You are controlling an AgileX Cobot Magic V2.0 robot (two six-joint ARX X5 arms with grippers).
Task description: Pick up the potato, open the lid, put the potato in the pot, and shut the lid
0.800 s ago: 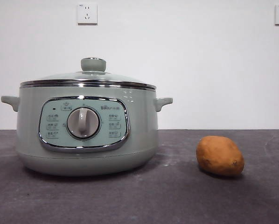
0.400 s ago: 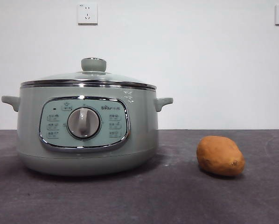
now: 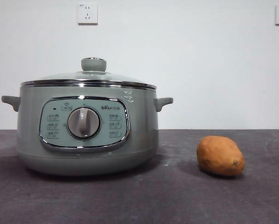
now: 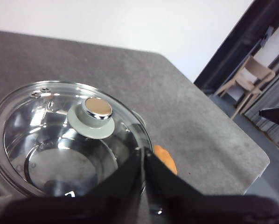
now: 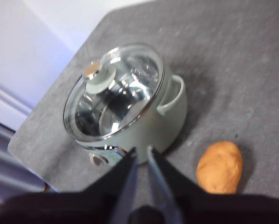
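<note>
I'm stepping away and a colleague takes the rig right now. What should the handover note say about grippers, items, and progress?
Left gripper: up above the pot, jaws close together, holding nothing.
Right gripper: up above the table between pot and potato, jaws narrowly apart, holding nothing.
Potato: lying on the table beside the pot, clear of it, untouched.
Lid: seated on the pot, knob free.
Done: nothing; neither arm shows in the front view.
Left: pick up the potato, lift the lid, drop the potato into the pot, put the lid back on.
</note>
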